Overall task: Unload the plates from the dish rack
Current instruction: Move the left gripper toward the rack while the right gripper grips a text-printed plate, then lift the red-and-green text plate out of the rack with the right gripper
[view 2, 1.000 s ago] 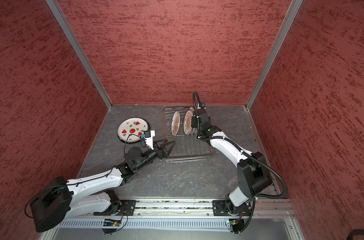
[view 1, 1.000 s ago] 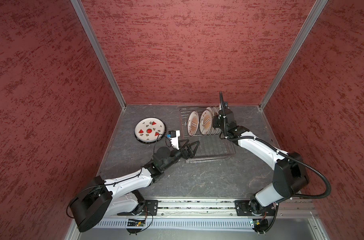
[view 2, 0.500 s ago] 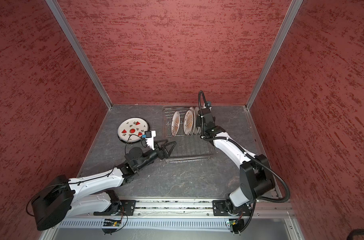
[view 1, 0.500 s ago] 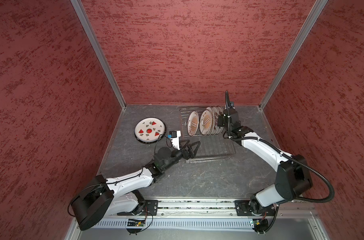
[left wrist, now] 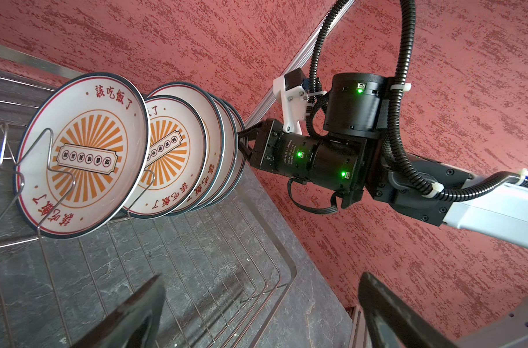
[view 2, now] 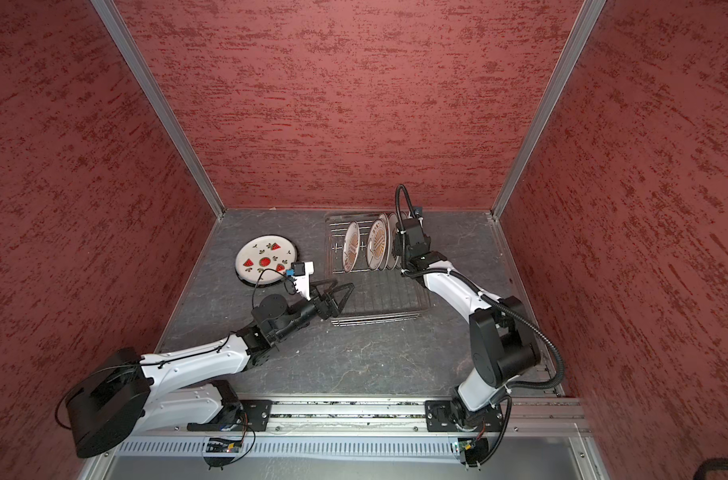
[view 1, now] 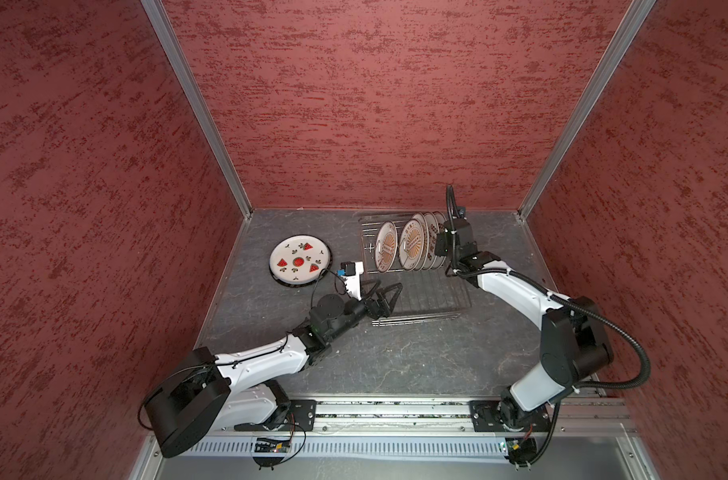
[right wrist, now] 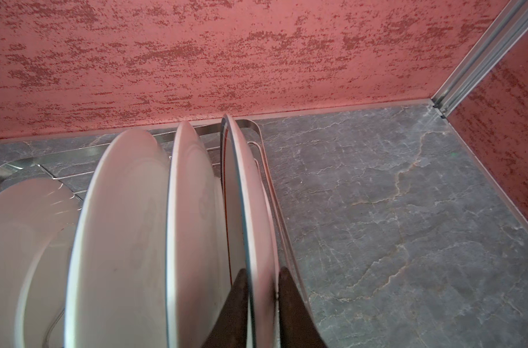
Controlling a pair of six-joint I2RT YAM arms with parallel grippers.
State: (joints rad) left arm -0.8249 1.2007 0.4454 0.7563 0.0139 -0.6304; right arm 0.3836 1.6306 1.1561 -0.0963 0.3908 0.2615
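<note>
The silver wire dish rack (view 1: pixel 428 291) (view 2: pixel 378 291) stands at the back of the table. Several round white plates stand upright in its far half; the front two (view 1: pixel 386 252) (view 1: pixel 412 248) show orange sunburst prints. My right gripper (right wrist: pixel 263 269) is shut on the rim of the dark-rimmed plate (right wrist: pixel 241 180) at the row's right end, one finger on each face. A watermelon-print plate (view 1: pixel 299 261) (view 2: pixel 265 260) lies flat on the table left of the rack. My left gripper (view 1: pixel 389 286) (left wrist: pixel 261 278) hangs open and empty over the rack's near left corner.
Red textured walls close in the back and both sides, with metal corner posts. The rack's near half (left wrist: pixel 196 256) is bare wire grid. Grey stone tabletop (right wrist: pixel 392 211) lies right of the rack. A rail with both arm bases runs along the front.
My right gripper shifted a little to the right along the row, then its fingers closed on the end plate's rim. The left arm has stayed almost still.
</note>
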